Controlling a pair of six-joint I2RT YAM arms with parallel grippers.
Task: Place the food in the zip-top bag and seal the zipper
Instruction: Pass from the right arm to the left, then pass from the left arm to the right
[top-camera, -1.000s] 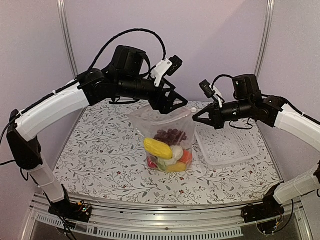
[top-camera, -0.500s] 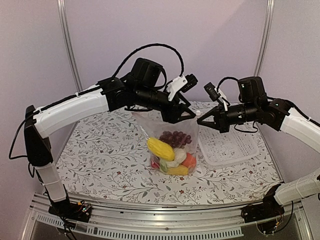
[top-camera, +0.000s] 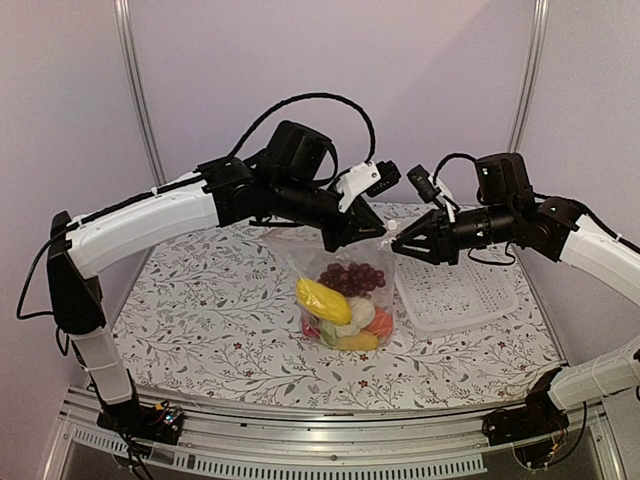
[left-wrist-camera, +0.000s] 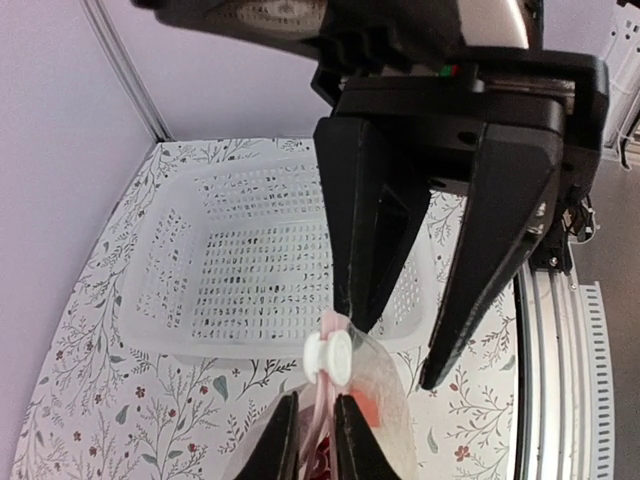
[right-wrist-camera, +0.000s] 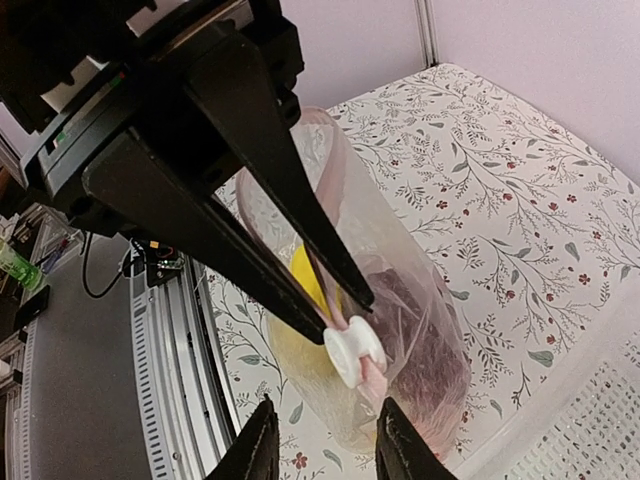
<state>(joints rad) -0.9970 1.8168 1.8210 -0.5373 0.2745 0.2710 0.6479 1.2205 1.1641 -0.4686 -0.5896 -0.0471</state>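
The clear zip-top bag hangs upright above the table with the food inside: a yellow corn piece, dark grapes, white cauliflower and an orange fruit. My left gripper is shut on the bag's pink zipper strip, just behind the white slider. My right gripper faces it from the right, open. Its fingers are beside the slider without touching it. In the right wrist view the corn piece and the grapes show through the plastic.
A white mesh basket sits on the floral tablecloth right of the bag, below the right gripper. It has nothing in it. The two grippers stand tip to tip over the bag's right top corner. Metal frame posts rise at the back corners.
The left gripper moved right along the bag's top and shut on the zipper strip. The right gripper, shut on the bag's corner before, has opened. The bag shifted slightly right.
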